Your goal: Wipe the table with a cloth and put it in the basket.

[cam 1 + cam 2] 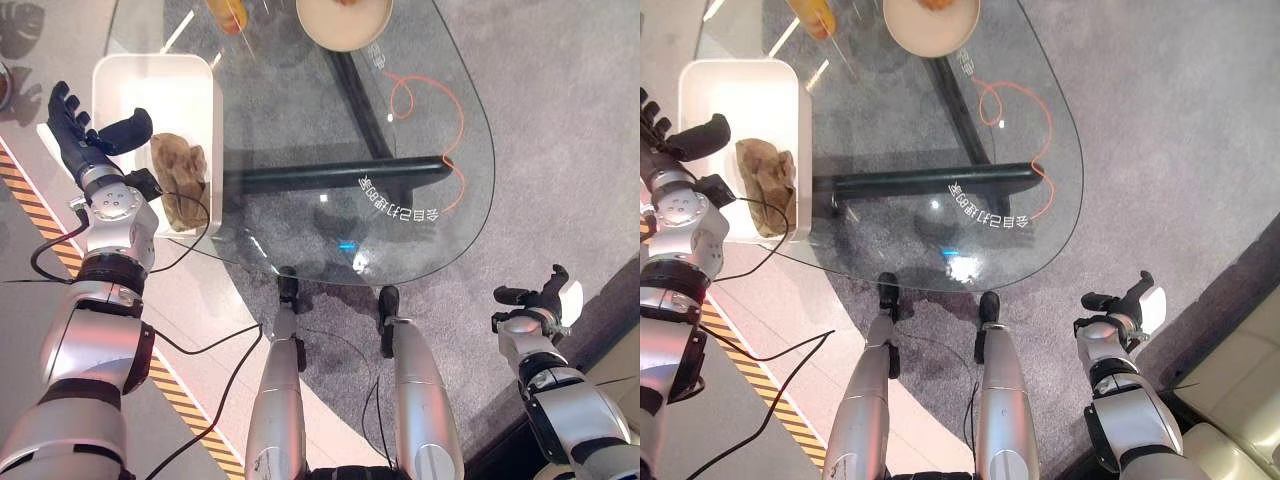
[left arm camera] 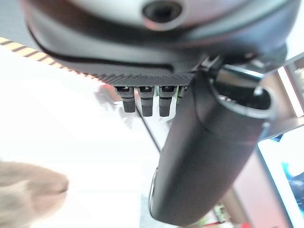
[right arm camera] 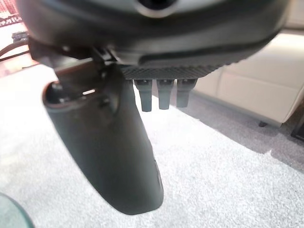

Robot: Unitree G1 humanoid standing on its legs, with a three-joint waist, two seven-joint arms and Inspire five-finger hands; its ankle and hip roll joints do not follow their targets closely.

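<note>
- The cloth (image 1: 179,180), a crumpled brown-tan piece, lies inside the white basket (image 1: 120,76), toward the basket's near end and close to the wall that faces the counter's middle.
- The basket is a white rectangular tub with rounded corners. It stands on the left edge of the glass counter (image 1: 300,150).
- The left hand (image 1: 78,130) is raised over the basket's near left corner, its fingers (image 1: 62,100) straight and spread, the thumb standing out toward the cloth. It holds nothing and is apart from the cloth.
- In the left wrist view the left hand's fingers (image 2: 145,99) show as short straight stubs beside the thick dark thumb, with the basket's white floor beyond them and a corner of the cloth (image 2: 28,192) at the edge.
- The right hand (image 1: 1118,305) hangs low at the robot's right side over the grey carpet (image 1: 1160,150), well apart from the counter, its fingers relaxed and empty; the back of the hand bears a white cover.
- In the right wrist view the right hand's fingers (image 3: 161,95) point straight out over the carpet, with a pale sofa (image 3: 256,90) behind.
- On the counter's far end stand a round tan bowl (image 1: 343,25) and an orange-yellow thing (image 1: 228,14) that is cut off by the edge.
- An orange cord (image 1: 440,110) loops along the counter's right side; whether it lies on the glass or beneath it I cannot tell.
</note>
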